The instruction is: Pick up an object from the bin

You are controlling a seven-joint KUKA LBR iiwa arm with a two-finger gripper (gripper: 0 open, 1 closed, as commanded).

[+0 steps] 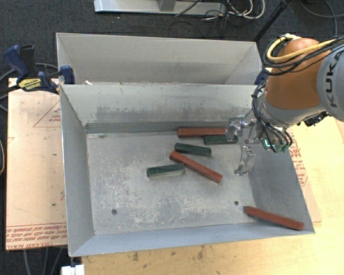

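On scuffed bin floor [160, 205], 6 bars [196, 167]

The bin [74, 171] is grey sheet metal with a dull, matt finish. Its floor in the middle of the frame looks rougher, scuffed and flecked with pale specks, while the walls are smoother and more even. The red-brown bars [196, 167] and the dark green bars [165, 171] have smooth, matt faces with hardly any shine; whether they are plastic or painted wood cannot be told. At the right of the frame the orange cover [289, 87] is smooth and glossy, catching a bright highlight, and the gripper [243, 166] below it looks like pale bare metal
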